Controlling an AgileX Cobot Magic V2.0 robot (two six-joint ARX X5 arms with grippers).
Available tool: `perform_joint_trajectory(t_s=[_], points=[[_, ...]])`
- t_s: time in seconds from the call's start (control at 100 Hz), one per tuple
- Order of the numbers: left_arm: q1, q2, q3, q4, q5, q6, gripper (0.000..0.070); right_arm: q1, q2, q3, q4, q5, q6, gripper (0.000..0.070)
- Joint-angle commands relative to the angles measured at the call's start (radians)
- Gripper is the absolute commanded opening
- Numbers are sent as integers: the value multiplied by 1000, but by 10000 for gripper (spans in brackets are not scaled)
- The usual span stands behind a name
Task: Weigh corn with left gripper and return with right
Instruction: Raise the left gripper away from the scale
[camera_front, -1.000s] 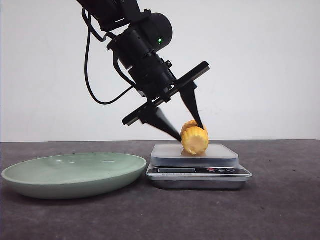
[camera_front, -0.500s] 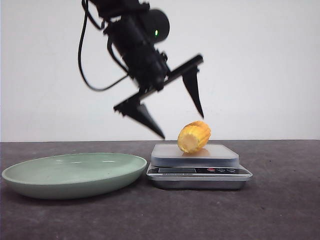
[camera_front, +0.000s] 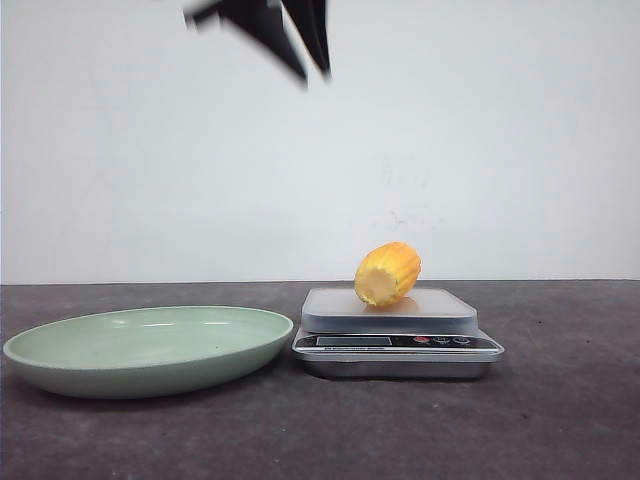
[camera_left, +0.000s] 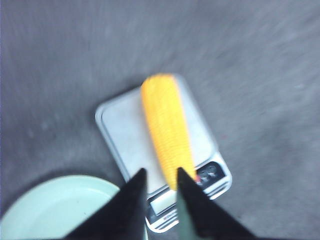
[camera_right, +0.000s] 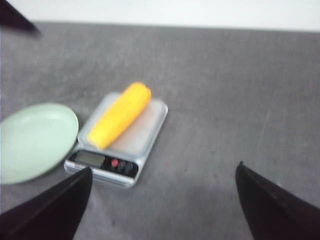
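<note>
The corn (camera_front: 388, 274), a short yellow-orange cob with rows of kernels, lies on its side on the pale platform of a small silver digital kitchen scale (camera_front: 398, 340), touched by neither hand. In the front view its pale cut end faces the camera and sits tilted slightly up. From the wrist views it lies lengthwise across the platform, its near end reaching toward the strip with the display and buttons. The scale stands on a dark grey desk (camera_front: 560, 400), just beside a shallow pale green round plate (camera_front: 150, 348) that sits to its left in the front view; whether the two touch I cannot tell. The left hand (camera_front: 300, 40) hangs high above the scene at the top edge of the front view, blurred, grasping nothing; in its own wrist view its two black fingers (camera_left: 127, 205) stand close together with a narrow gap between them, well above the scale. The right hand (camera_right: 160, 205) is spread wide, its dark fingers at either lower corner of its wrist view, empty, well apart from the scale.
</note>
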Motion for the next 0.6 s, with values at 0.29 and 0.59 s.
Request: perform_joint_trajectory(t_s=[0.29, 0.59], points=[[-41, -296, 28, -266, -36, 47, 4, 4, 4, -58, -6, -2, 37, 578], [-184, -623, 28, -365, -48, -86, 4, 4, 4, -65, 15, -17, 71, 578]])
